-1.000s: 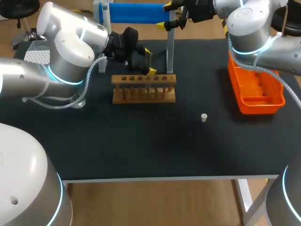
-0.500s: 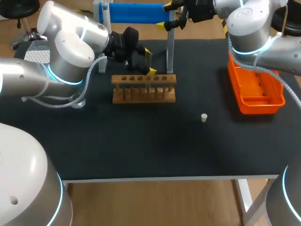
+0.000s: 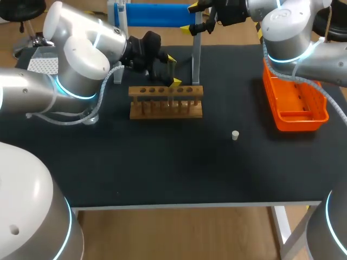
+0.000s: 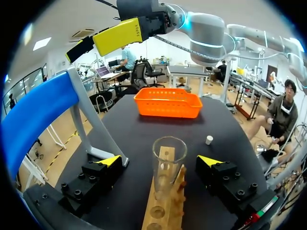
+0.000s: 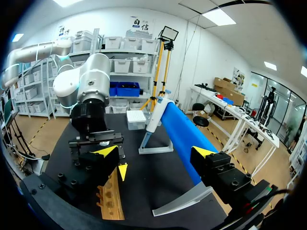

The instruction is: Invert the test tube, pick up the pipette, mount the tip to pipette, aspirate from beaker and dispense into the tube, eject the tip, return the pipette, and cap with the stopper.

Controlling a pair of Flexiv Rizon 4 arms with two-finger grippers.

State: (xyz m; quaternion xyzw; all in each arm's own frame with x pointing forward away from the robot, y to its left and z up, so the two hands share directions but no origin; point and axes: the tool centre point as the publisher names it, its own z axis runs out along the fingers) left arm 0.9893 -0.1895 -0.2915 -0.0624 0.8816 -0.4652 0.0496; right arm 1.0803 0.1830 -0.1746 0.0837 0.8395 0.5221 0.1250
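Black matting covers the table [image 3: 162,162], and near the middle of its far edge stands a blue-barred stand on grey legs [image 3: 157,15] with a white pipette [image 5: 151,120] leaning at one end. Just in front of the stand sits a wooden rack with a row of holes [image 3: 166,102]. A clear glass test tube [image 4: 169,163] stands upright in it, mouth up. The left gripper [image 3: 172,70] straddles that tube with its yellow-tipped fingers released, one on either side and a gap showing on both. The right gripper [image 3: 191,18] hangs above the stand's right end, its fingers spread wide and grasping nothing. A small white stopper [image 3: 235,135] lies on the matting towards the right, well apart from the rack, and an orange mesh basket [image 3: 295,116] sits along the right edge.
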